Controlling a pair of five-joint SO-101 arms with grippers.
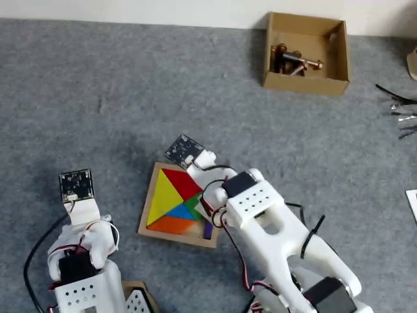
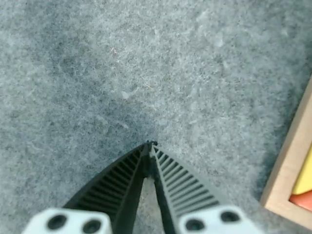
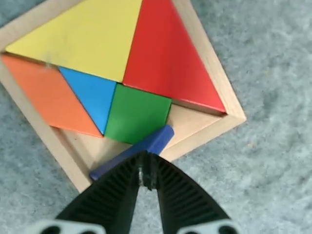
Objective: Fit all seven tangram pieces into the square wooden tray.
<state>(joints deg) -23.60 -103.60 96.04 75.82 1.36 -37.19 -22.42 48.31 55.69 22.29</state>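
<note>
Tray: wooden tray [image 3: 195, 124] on grey carpet [image 2: 146, 63].
Flat inside: yellow triangle [image 3: 83, 36], red triangle [image 3: 165, 58], orange parallelogram [image 3: 46, 95], green square [image 3: 138, 117].
Dark blue piece [image 3: 141, 148]: askew at the rim, touching green square.
Right claw [image 3: 146, 178]: pinched together, right at that piece.
Left claw [image 2: 150, 146]: together too, over bare carpet.

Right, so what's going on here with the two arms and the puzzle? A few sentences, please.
The right gripper, shut, is down at the edge of the wooden tray, right by a dark blue piece that lies askew in the bare strip beside the green piece and seems not yet seated. The yellow, red, orange and light blue pieces already lie fitted. The left gripper, also shut, hangs over the grey carpet beside the tray, holding nothing.
</note>
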